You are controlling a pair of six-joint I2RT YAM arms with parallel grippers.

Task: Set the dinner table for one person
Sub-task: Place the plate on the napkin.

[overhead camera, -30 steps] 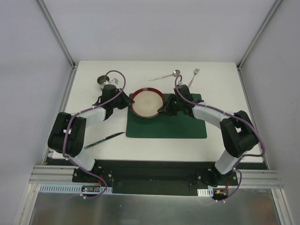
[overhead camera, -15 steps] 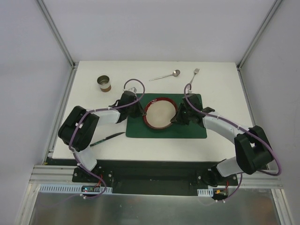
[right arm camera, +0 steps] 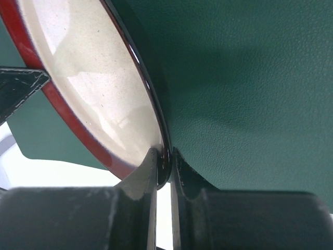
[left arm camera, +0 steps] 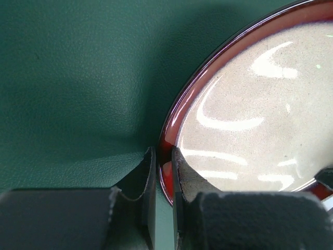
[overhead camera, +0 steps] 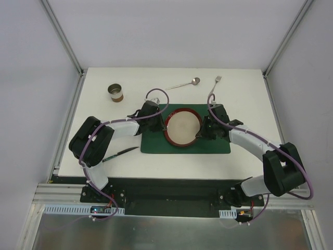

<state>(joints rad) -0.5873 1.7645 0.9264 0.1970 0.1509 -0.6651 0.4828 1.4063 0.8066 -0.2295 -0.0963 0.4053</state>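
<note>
The red-rimmed plate has moved right and nearer, now over the middle of the green placemat on the white bench, left jaws and right jaws each clamped on opposite rims.

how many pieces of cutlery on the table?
3. Spoon at the far edge, behind the plate; fork right of it, by the placemat's far right corner; knife near left, off the placemat. None seem hidden.
</note>
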